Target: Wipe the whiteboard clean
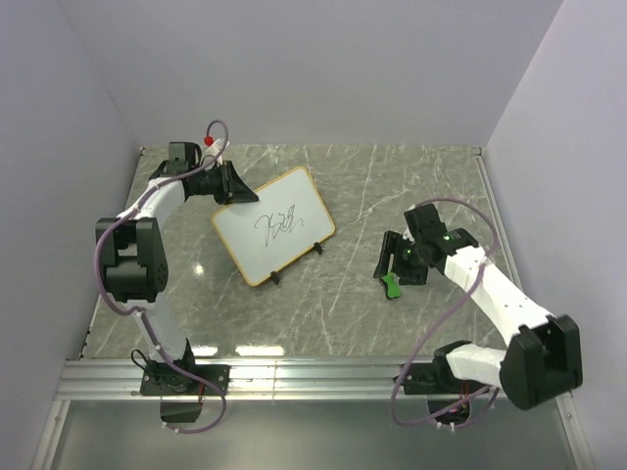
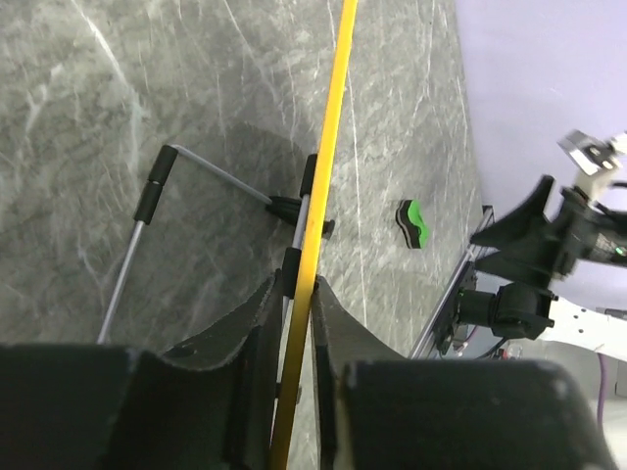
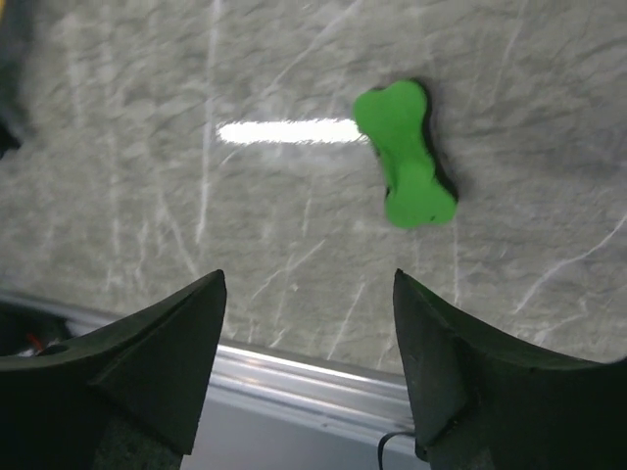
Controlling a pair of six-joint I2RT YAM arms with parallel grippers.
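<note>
The whiteboard (image 1: pixel 274 226), white with a tan-orange frame and a black scribble, lies tilted on the marble table. My left gripper (image 1: pixel 238 188) is shut on its far-left edge. In the left wrist view the frame shows edge-on as a yellow strip (image 2: pixel 330 157) pinched between the gripper's fingers (image 2: pixel 297 286), with the board's wire stand (image 2: pixel 157 186) beneath. The green eraser (image 1: pixel 393 286) lies on the table to the right of the board. My right gripper (image 1: pixel 389 268) is open and empty just above it. In the right wrist view the eraser (image 3: pixel 404 157) lies ahead of the gripper (image 3: pixel 309 286), to the right.
An aluminium rail (image 1: pixel 294 372) runs along the table's near edge, also seen in the right wrist view (image 3: pixel 294 377). Grey walls close in on the left, back and right. The right arm (image 2: pixel 549 255) shows beyond the eraser (image 2: pixel 414 223) in the left wrist view.
</note>
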